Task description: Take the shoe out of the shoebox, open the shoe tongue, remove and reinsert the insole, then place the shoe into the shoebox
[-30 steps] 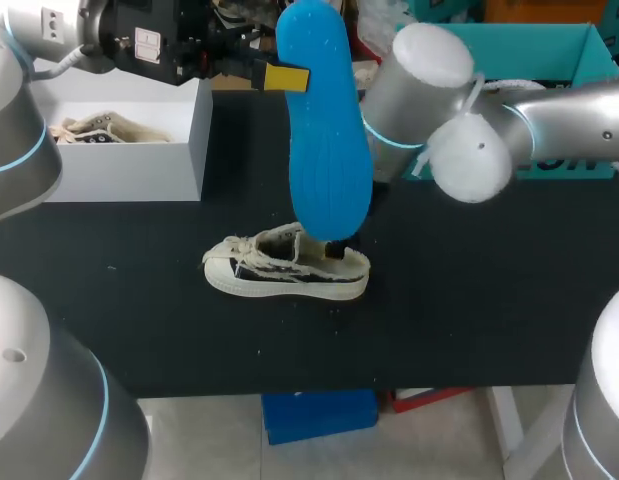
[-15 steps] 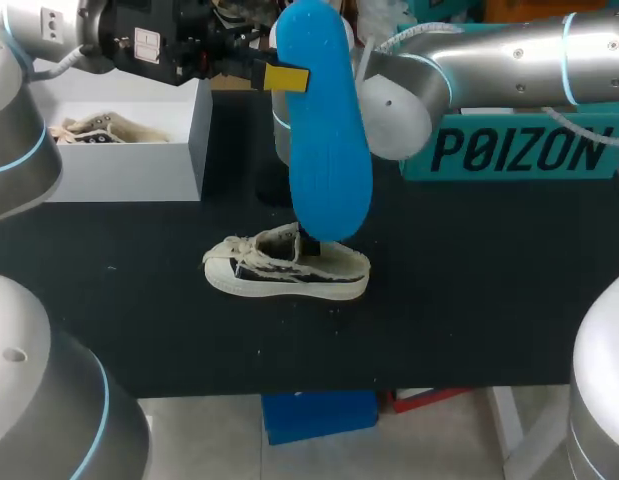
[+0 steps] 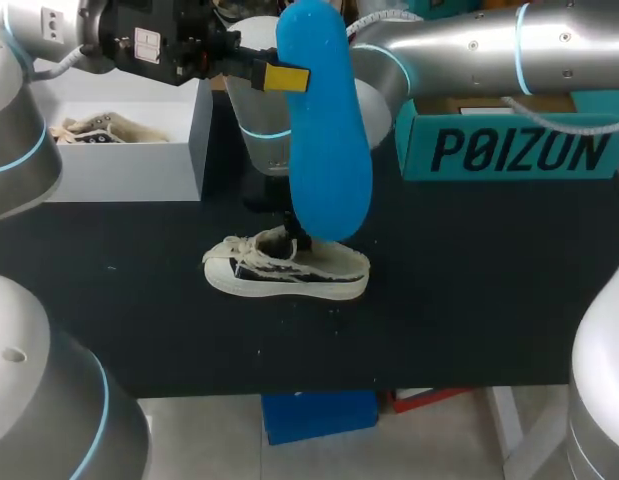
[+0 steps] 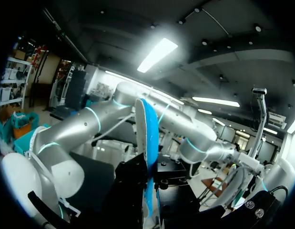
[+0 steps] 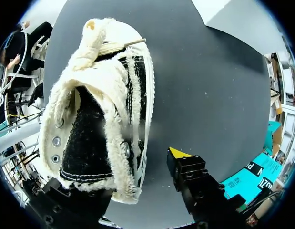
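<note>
White shoebox (image 3: 139, 150): sitting on the black table (image 3: 469, 300) well to the left of and behind the shoe (image 3: 286, 268), and holding a second cream shoe (image 3: 94, 128)
Left gripper (image 3: 289, 77): hanging high above the shoe and a little behind it, with its fingers pinching the upper part of the blue insole (image 3: 327, 140) from both sides; in the left wrist view the insole (image 4: 145, 143) is showing edge-on between the black fingers
Insole: hanging upright with its lower rounded end just above the rear half of the shoe; whether it is touching the shoe cannot be told
Shoe: resting on its sole near the middle of the table, toe pointing left, with its laces lying loose and its frayed collar gaping
Right gripper (image 3: 297, 238): reaching down behind the insole to the shoe's opening, with its arm coming in from the right and crossing past the middle; its fingers are standing spread, and in the right wrist view one yellow-tipped finger (image 5: 178, 153) is sitting just beside the shoe (image 5: 99, 119) with bare table showing between them, while the other finger's tip is hiding inside the shoe's opening
Teal box (image 3: 509, 150): standing behind and to the right of the shoe, well apart from it
</note>
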You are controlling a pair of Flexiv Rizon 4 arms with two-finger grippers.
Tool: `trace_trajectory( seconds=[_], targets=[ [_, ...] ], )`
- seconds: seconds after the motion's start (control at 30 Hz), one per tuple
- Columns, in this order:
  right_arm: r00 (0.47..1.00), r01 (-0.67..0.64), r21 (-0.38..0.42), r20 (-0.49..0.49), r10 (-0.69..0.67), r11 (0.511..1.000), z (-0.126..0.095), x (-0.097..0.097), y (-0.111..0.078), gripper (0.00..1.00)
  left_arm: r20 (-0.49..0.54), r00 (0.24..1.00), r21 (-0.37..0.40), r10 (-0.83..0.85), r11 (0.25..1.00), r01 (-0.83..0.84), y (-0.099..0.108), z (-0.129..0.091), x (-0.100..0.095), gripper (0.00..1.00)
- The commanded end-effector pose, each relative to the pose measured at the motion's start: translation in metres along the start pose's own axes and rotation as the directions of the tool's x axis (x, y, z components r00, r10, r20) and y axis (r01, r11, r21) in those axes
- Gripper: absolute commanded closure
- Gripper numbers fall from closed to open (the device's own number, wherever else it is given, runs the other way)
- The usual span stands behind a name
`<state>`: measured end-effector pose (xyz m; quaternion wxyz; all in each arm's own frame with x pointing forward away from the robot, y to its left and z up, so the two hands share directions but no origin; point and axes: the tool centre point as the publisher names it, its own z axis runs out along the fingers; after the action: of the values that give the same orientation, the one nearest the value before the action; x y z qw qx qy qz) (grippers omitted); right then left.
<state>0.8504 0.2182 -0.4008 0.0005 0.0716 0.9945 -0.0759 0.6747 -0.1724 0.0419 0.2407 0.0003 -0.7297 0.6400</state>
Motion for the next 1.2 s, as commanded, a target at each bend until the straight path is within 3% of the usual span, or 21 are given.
trace_trajectory(
  seconds=[0.03,0.93,1.2],
  targets=[
    [1.0,-0.001,-0.134,-0.018,-0.001,0.991,0.006,0.001,-0.009,1.0,0.0,1.0,0.0,0.001,1.0,-0.001,0.001,0.001,-0.001,1.0],
    [1.0,-0.001,-0.134,-0.018,-0.001,0.991,0.006,0.001,-0.009,1.0,0.0,1.0,0.0,0.001,1.0,-0.001,0.001,0.001,-0.001,1.0],
    [0.971,-0.24,-0.213,-0.034,0.238,0.947,-0.061,-0.022,-0.044,1.0,0.0,1.0,0.0,0.001,1.0,-0.001,0.001,0.001,-0.001,1.0]
  ],
)
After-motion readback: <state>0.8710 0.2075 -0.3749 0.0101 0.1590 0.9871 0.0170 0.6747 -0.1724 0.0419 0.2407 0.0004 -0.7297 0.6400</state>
